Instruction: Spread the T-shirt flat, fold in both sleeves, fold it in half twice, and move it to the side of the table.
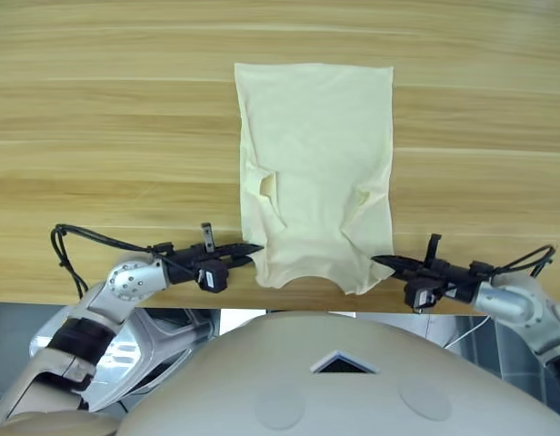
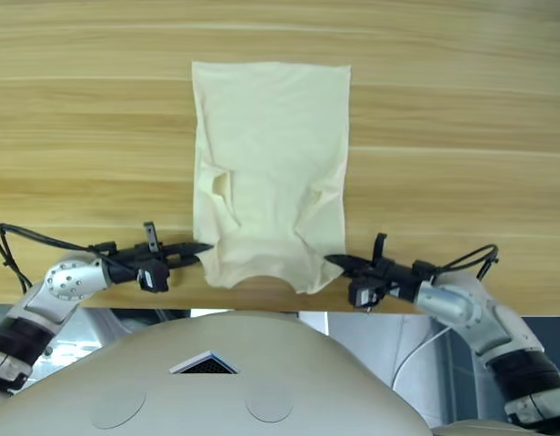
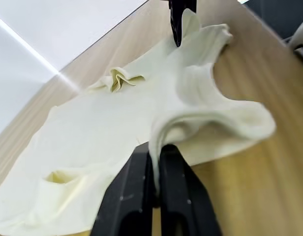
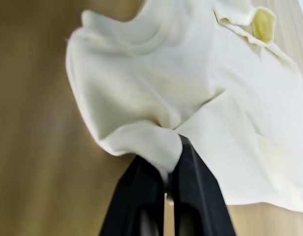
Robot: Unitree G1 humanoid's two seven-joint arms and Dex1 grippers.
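A: Whereabouts of the T-shirt (image 1: 316, 163)?

B: Middle of the wooden tabletop (image 1: 98, 118), laid lengthwise as a narrow pale-yellow rectangle. Straight hem (image 1: 314, 66) at the far end, neckline (image 1: 309, 280) at the near edge, toward the robot.

A: Sleeves?

B: Both folded in over the body. Small puckered pocket (image 1: 267, 184) on the left half, a softer crease (image 1: 362, 195) on the right half. Mostly smooth across the far part, with wrinkles running down toward the two near corners.

A: And those near corners?

B: Each one pinched. Left jaws closed on the left shoulder corner, fingers (image 3: 127, 196) pressed together with a fold of cloth squeezed between them. Right jaws closed the same way on the right shoulder corner, fingers (image 4: 196, 196) tight on a bunched lip of fabric.

A: Flat on the wood there?

B: Not quite. Raised a little at both pinched corners, curling and sagging between them along the neckline. Flat on the tabletop from the folded sleeves to the hem.

A: Placement of the arms?

B: Left arm (image 1: 135, 277) and right arm (image 1: 512, 300) low over the near edge of the tabletop, one on either side of the shirt, black jaws pointing inward toward each other. From the left wrist, right jaws visible across the cloth at the opposite corner, likewise clamped on it.
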